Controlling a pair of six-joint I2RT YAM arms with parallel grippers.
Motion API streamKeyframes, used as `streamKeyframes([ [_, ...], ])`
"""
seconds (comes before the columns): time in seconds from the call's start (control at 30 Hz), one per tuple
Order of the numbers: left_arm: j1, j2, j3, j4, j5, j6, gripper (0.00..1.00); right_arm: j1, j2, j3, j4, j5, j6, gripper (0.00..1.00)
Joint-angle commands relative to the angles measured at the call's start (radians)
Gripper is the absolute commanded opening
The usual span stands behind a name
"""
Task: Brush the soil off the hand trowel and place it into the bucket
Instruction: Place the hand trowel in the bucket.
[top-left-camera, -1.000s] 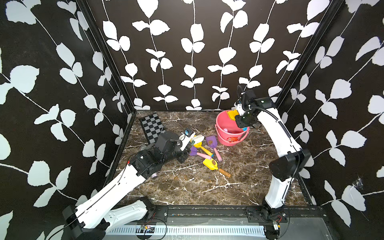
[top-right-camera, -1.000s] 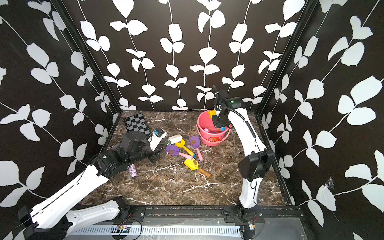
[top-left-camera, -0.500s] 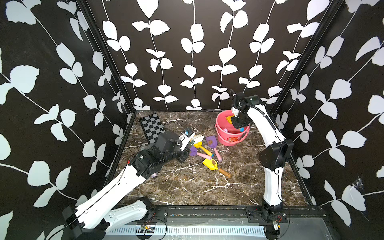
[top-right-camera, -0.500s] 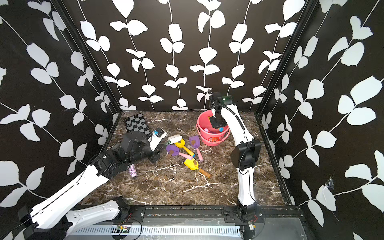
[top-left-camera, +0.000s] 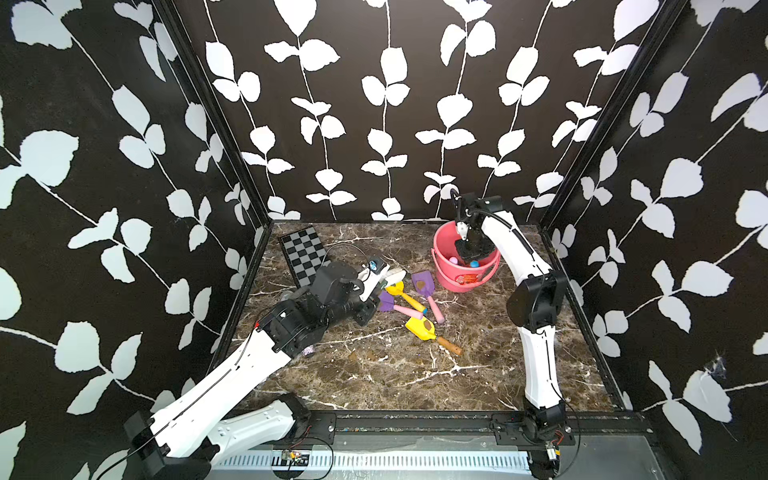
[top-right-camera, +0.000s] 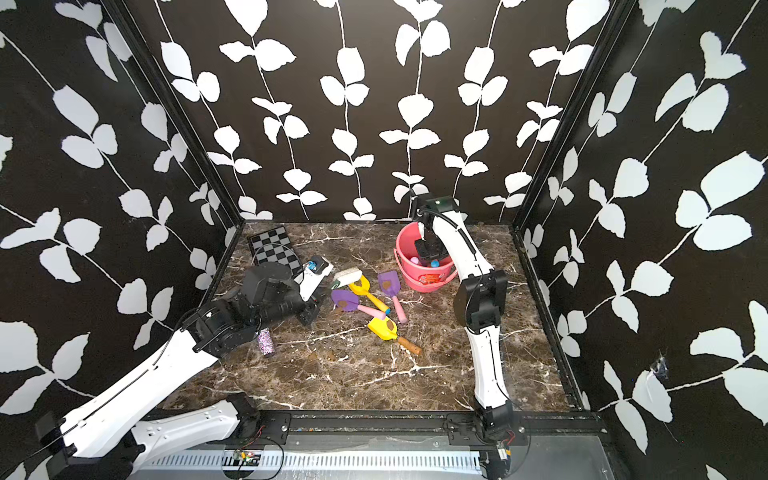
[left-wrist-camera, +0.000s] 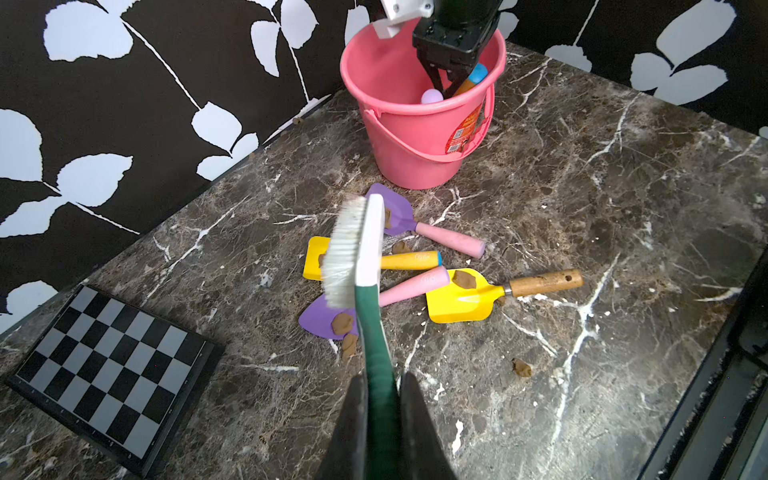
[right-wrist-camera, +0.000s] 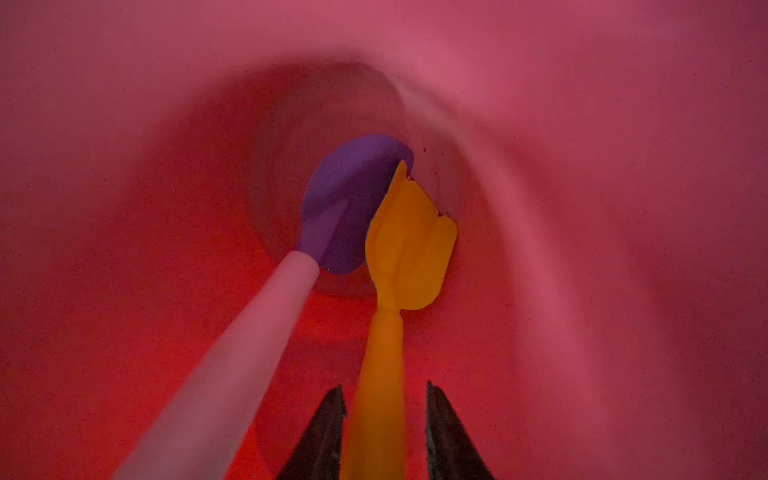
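The right tool (right-wrist-camera: 385, 386) is down inside the bucket (top-left-camera: 446, 272) near the far right corner of the desk (top-left-camera: 374, 374). Its jaws are spread on either side of the handle of the yellow trowel (right-wrist-camera: 409, 241). That trowel stands blade-down beside a purple trowel (right-wrist-camera: 345, 199). The left tool (left-wrist-camera: 384, 378) pinches the brush (left-wrist-camera: 357, 249) by its green handle, above trowels carrying soil (left-wrist-camera: 464, 279).

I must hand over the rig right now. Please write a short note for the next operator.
Left gripper: shut on the brush, held over the table.
Right gripper: open, inside the bucket, jaws just off the yellow trowel handle.
Done: that trowel and a purple trowel are in the bucket.
To do: four trowels on the table carry soil; brush each, then bucket it.
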Motion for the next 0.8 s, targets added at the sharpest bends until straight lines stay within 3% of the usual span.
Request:
streamKeyframes([
  [0.0,0.004,-0.031,-0.007,0.011,-0.017,0.012,0.00,0.000,0.004,0.035,-0.022,0.005,-0.011,0.36],
  [0.33,0.003,-0.021,-0.010,0.012,-0.072,-0.027,0.00,-0.002,-0.100,0.162,-0.039,0.032,-0.006,0.46],
  [0.43,0.014,-0.014,-0.011,-0.006,-0.093,-0.078,0.00,0.010,-0.218,0.093,0.003,0.014,0.012,0.47],
  [0.6,0.089,-0.031,-0.031,-0.084,-0.055,-0.216,0.00,0.155,-0.594,-0.408,0.334,0.026,0.007,0.50],
  [0.77,0.258,-0.070,-0.042,-0.134,0.050,-0.303,0.00,0.315,-0.917,-0.911,0.607,-0.051,0.043,0.51],
])
